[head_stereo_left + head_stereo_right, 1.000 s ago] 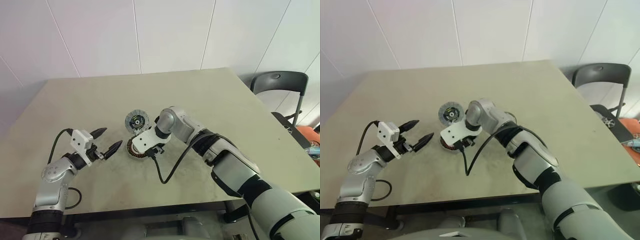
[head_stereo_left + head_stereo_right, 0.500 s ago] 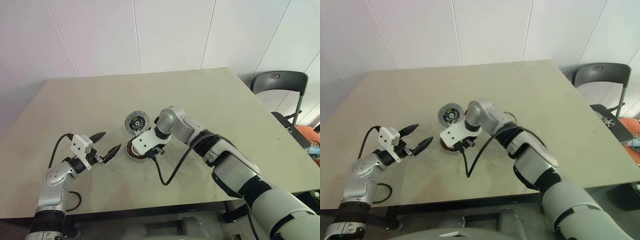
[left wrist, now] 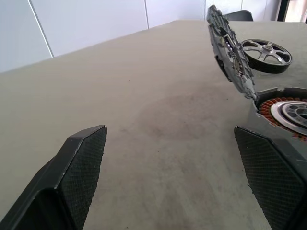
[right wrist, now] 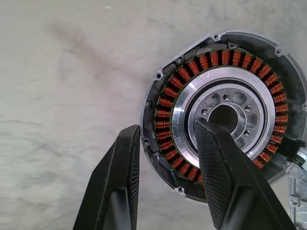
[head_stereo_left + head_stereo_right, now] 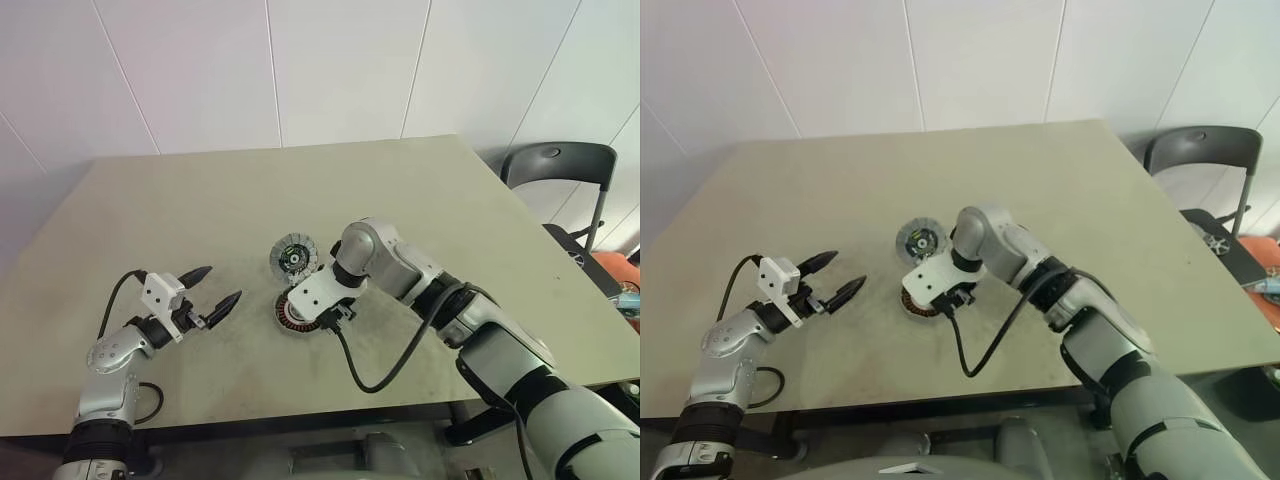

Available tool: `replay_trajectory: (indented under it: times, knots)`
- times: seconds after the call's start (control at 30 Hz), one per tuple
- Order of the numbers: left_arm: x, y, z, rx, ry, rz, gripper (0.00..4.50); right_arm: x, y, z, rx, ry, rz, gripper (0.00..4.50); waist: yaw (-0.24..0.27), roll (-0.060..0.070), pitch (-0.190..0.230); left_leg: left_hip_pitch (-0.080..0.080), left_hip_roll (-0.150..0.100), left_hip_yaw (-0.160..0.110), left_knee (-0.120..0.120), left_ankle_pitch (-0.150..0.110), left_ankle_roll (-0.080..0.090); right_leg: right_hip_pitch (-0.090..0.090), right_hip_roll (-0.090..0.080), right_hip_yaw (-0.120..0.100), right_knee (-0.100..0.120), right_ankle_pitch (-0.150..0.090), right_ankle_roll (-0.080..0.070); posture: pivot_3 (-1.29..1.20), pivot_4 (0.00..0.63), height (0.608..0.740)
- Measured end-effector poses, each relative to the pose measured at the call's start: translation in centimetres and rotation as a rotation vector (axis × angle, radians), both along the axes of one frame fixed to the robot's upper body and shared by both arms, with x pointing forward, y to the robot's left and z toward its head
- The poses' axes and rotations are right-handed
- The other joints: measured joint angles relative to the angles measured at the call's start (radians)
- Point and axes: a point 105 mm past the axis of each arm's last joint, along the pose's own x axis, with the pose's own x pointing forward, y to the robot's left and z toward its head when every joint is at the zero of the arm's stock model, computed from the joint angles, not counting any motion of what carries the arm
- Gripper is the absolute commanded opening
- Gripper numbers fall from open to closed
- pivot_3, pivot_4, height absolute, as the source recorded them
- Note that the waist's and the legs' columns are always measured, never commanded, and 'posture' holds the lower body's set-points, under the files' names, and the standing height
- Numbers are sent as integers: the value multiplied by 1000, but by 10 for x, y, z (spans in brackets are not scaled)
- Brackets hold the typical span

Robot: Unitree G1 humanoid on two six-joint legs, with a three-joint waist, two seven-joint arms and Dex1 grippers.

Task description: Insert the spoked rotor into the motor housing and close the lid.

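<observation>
The motor housing (image 5: 286,311) lies on the table, its copper windings and silvery hub (image 4: 225,108) facing up. My right gripper (image 4: 168,129) points down and is shut on the housing's ring, one finger outside the rim and the other on the hub. The lid (image 5: 292,255), grey with a green centre, stands tilted up at the housing's far edge (image 3: 230,48). To the right of it lies the spoked rotor (image 3: 266,50), flat on the table. My left gripper (image 5: 222,284) hovers open, level, a short way to the left of the housing, with nothing between its fingers (image 3: 81,163).
The tan table (image 5: 150,200) carries the parts near its middle, with bare surface all around them. A black cable (image 5: 385,375) loops from the right wrist over the front of the table. A dark chair (image 5: 560,165) stands past the right edge.
My right gripper has dragged the housing, with its raised lid, to the right and nearer the front edge. The left gripper has hardly moved and stays open.
</observation>
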Motion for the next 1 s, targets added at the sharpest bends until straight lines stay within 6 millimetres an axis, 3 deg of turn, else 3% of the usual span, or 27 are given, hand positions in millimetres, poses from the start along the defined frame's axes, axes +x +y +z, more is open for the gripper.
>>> replay_trajectory:
  times: [0.47,0.77,1.0]
  knots:
    - [1,0,0,1,0,5,4500,-32,-1,0,27,94,3,1404,2,0,0,0,0,0,1,0,0,1,0,0,0,0,0,0,0,740]
    - [2,-3,5,1,-7,5,4500,-23,6,4,76,42,-35,4448,1,0,0,0,0,0,1,0,0,1,0,0,0,0,0,0,0,740]
    - [3,-4,6,0,-5,5,4500,-19,7,6,101,53,-53,4481,0,0,0,0,0,0,0,0,0,1,0,0,0,0,0,0,0,740]
